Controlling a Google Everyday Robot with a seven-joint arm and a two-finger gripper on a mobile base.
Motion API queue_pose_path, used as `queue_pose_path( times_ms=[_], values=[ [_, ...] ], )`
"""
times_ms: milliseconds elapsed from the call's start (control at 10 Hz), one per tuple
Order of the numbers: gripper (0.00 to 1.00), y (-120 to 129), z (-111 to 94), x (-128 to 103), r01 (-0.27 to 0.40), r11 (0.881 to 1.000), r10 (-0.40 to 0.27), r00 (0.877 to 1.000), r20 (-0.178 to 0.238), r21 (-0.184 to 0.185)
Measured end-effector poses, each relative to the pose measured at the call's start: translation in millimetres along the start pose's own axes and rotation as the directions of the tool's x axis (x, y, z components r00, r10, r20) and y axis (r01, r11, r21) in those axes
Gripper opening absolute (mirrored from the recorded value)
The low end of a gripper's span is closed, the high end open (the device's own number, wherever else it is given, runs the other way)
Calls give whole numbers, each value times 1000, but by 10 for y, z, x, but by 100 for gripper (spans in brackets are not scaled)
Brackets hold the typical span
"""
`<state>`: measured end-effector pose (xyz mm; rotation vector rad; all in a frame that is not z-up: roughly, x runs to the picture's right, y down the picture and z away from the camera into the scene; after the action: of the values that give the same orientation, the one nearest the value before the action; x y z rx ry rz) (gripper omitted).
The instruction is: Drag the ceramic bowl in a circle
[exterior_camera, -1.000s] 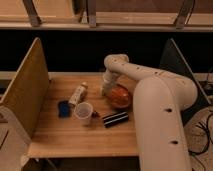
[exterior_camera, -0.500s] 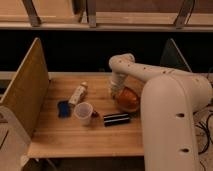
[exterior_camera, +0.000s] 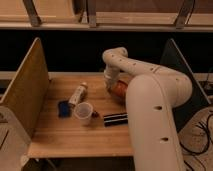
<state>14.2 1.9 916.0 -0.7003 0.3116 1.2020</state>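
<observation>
the wooden counter carries a white cup near its middle. from the cup: a blue packet at 9 o'clock, a lying bottle at 11, a black bar at 4, the orange bowl at 2. the pincer sits at the bowl's 9 o'clock rim.

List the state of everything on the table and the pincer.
ceramic bowl: upright, partly hidden by the arm.
pincer: shut, down at the bowl's left edge.
white cup: upright, mouth up.
bottle: lying on its side.
black bar: lying flat.
blue item: lying flat.
</observation>
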Motion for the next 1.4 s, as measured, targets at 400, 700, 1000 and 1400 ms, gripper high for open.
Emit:
queue_pose_path(
  times_ms=[400, 700, 1000, 1400],
  values=[
    [0, 553, 54, -398, 110, 991, -107, 993, 42, -72],
    [0, 993, -83, -342, 110, 987, -102, 992, 72, -120],
    [0, 1102, -106, 80, 40, 993, -36, 999, 34, -111],
    [0, 700, 44, 677, -96, 995, 95, 994, -60, -29]
  ],
)
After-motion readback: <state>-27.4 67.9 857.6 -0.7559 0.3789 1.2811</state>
